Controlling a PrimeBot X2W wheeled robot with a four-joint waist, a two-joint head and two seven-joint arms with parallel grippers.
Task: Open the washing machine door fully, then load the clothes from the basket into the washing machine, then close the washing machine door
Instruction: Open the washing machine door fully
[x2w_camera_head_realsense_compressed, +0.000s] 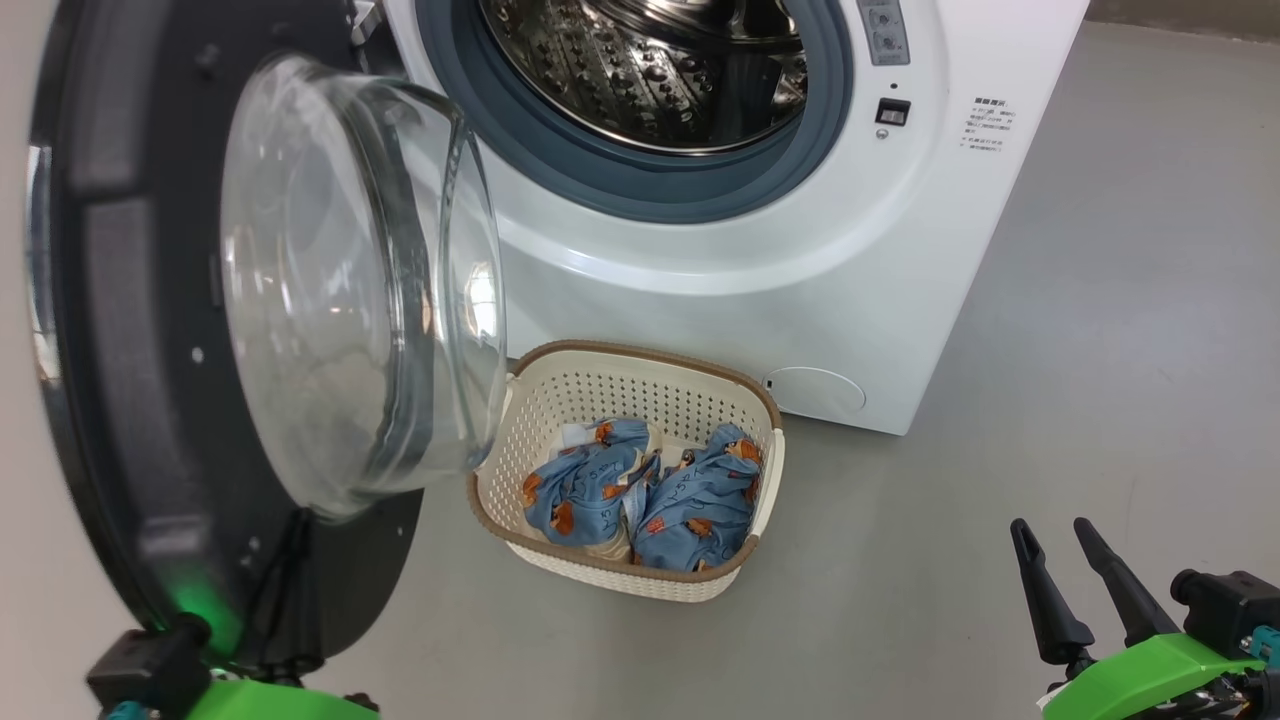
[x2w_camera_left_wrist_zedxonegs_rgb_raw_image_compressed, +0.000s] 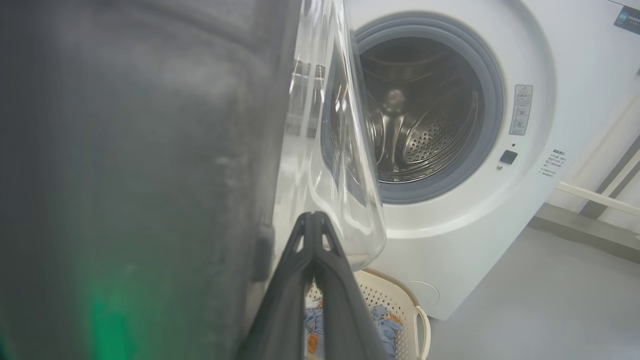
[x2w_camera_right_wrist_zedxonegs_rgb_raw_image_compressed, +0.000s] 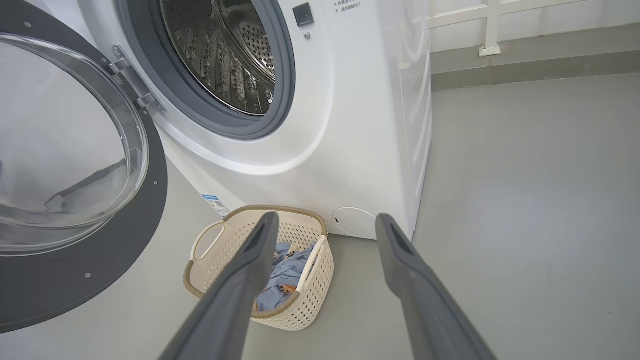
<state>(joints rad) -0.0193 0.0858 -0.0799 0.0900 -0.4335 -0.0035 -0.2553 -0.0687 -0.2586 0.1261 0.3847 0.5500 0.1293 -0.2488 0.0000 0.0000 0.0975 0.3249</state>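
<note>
Washing machine door (x2w_camera_head_realsense_compressed: 130, 400) stands wide. Left hand (x2w_camera_left_wrist_zedxonegs_rgb_raw_image_compressed: 314, 220) pinched shut by its inner face; right hand (x2w_camera_head_realsense_compressed: 1050, 530) spread, empty. Clothes (x2w_camera_head_realsense_compressed: 640, 490) in basket (x2w_camera_head_realsense_compressed: 640, 350) on floor (x2w_camera_head_realsense_compressed: 1100, 350). Push steadily, clear of basket.

I see glossy glass in the washing machine door (x2w_camera_head_realsense_compressed: 130, 400), a shiny perforated steel drum (x2w_camera_head_realsense_compressed: 640, 80), soft cloth clothes (x2w_camera_head_realsense_compressed: 690, 510), a seemingly plastic basket (x2w_camera_head_realsense_compressed: 620, 395).

floor (x2w_camera_head_realsense_compressed: 1100, 380): smooth grey, faint sheen | far edge: white railing (x2w_camera_right_wrist_zedxonegs_rgb_raw_image_compressed: 492, 25) above darker grey kerb (x2w_camera_right_wrist_zedxonegs_rgb_raw_image_compressed: 525, 70)
</note>
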